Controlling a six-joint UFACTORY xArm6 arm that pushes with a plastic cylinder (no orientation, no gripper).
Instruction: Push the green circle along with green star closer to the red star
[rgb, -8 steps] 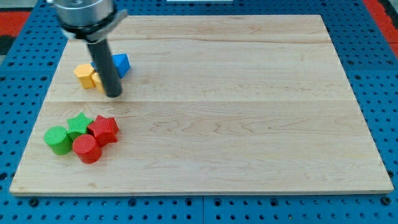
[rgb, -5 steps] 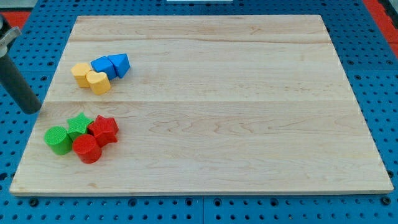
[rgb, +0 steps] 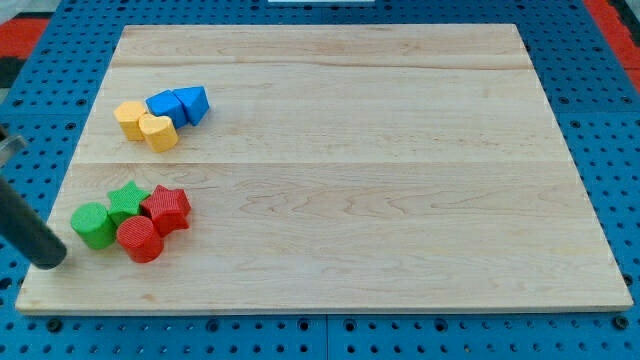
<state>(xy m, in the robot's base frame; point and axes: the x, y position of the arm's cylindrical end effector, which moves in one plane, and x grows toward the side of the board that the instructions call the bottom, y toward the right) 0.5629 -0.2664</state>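
The green circle (rgb: 94, 225) sits at the view's lower left, touching the green star (rgb: 127, 200). The green star touches the red star (rgb: 167, 208). A red circle (rgb: 139, 239) lies just below them, against the red star and the green circle. My tip (rgb: 50, 261) is at the board's left edge, a little to the left of and below the green circle, apart from it.
Two yellow blocks (rgb: 146, 125) and two blue blocks (rgb: 180, 104) form a cluster at the view's upper left. The wooden board (rgb: 350, 170) lies on a blue pegboard.
My tip moved from beside the yellow and blue blocks out to the left edge, then down toward the view's bottom, ending near the green circle. No block has moved.
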